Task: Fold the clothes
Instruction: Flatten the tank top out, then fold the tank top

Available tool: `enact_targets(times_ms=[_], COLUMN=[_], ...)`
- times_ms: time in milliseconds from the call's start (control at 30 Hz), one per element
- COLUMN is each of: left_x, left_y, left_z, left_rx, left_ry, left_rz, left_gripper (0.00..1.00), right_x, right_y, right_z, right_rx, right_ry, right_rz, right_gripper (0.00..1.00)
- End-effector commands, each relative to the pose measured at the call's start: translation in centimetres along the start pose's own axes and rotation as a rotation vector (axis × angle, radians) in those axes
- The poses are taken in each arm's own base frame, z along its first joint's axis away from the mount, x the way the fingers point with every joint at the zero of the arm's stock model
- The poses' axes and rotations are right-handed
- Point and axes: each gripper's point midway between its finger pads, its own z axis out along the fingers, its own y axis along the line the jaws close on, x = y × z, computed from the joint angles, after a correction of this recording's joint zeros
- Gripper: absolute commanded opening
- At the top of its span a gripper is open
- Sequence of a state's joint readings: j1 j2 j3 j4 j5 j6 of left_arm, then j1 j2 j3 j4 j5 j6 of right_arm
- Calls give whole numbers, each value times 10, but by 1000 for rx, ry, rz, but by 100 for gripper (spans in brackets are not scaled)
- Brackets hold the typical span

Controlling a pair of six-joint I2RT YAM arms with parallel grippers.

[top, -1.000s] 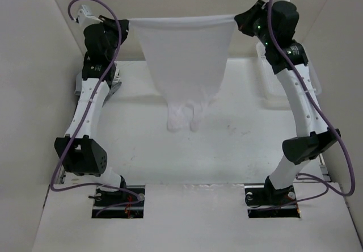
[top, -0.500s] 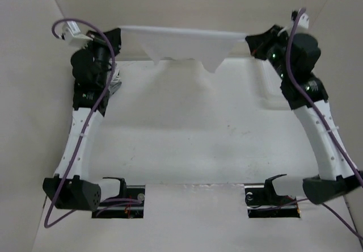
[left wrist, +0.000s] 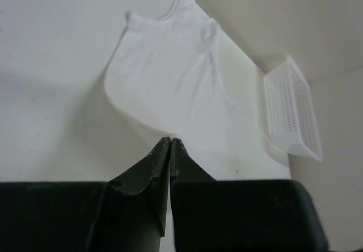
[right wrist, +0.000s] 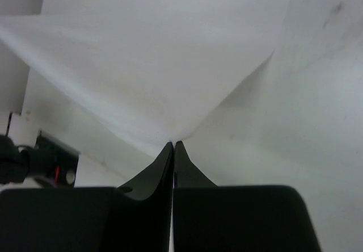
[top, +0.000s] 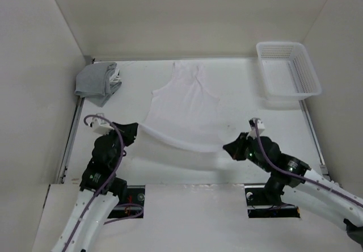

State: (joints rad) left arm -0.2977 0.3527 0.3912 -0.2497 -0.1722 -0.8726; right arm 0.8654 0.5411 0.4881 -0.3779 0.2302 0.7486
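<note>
The clothes [top: 184,101], a thin white tank top, lie spread on the table with the straps toward the far wall. Its near hem is lifted off the surface and stretched between my two grippers. My left gripper [top: 136,130] is shut on the hem's left corner; in the left wrist view the clothes [left wrist: 170,82] spread away from its fingertips [left wrist: 171,140]. My right gripper [top: 226,147] is shut on the hem's right corner, and the clothes [right wrist: 142,64] fan out from its tips [right wrist: 173,143] in the right wrist view.
A grey cloth bundle [top: 97,82] lies at the table's far left. A white plastic basket [top: 286,69] stands at the far right, also seen in the left wrist view as the basket [left wrist: 292,110]. The walls close in on three sides.
Both arms have swung down from high at the back to low near the front edge, laying the white garment out flat on the table while keeping hold of its hem.
</note>
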Motion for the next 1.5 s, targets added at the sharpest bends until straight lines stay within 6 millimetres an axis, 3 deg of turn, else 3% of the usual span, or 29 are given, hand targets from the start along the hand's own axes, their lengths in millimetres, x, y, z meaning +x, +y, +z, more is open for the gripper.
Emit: enact_targets(times_ms=[0, 100, 200, 300, 367, 567, 733, 867, 967, 1000, 1067, 1133, 1200, 1233, 1367, 1467], left_x=[21, 21, 7, -12, -25, -69, -101, -99, -86, -85, -86, -82, -64, -49, 21, 51], left_y=[25, 26, 17, -1, -12, -50, -45, -39, -22, -20, -19, -16, -10, -2, 46, 78], left_z=[-31, -42, -37, -19, 4, 101, 208, 296, 334, 336, 326, 305, 277, 263, 207, 174], left_rx=[-80, -88, -82, -55, -44, -31, -110, -110, -152, -157, -158, -156, -161, -171, -250, -315], left_ry=[68, 69, 25, -44, -104, -228, -276, -166, -84, -77, -84, -88, -79, -66, 39, 95], left_rz=[-61, -81, -76, -69, -69, -60, -66, -43, -28, -25, -8, -1, -4, 2, -3, -23], left_gripper=[0, 0, 0, 0, 0, 0, 0, 13, 33, 37, 39, 39, 35, 33, 26, 26], right_x=[29, 48, 45, 19, -14, -147, -237, -269, -278, -278, -269, -258, -236, -222, -162, -126], right_y=[-5, 1, 15, 24, 27, 20, -10, -43, -57, -60, -64, -71, -70, -70, -75, -88], right_z=[-17, -29, -28, -9, 15, 89, 173, 244, 280, 284, 284, 273, 258, 249, 215, 196], right_rx=[30, 25, 25, 51, 53, 23, 68, 98, 112, 121, 143, 182, 197, 198, 187, 206], right_ry=[45, 94, 94, 27, -50, -240, -259, -203, -192, -188, -173, -180, -178, -176, -162, -134], right_rz=[141, 150, 105, 37, 4, 26, 52, 98, 138, 147, 156, 143, 125, 124, 155, 194], right_gripper=[0, 0, 0, 1, 1, 0, 1, 6, 36, 44, 47, 47, 45, 41, 11, 5])
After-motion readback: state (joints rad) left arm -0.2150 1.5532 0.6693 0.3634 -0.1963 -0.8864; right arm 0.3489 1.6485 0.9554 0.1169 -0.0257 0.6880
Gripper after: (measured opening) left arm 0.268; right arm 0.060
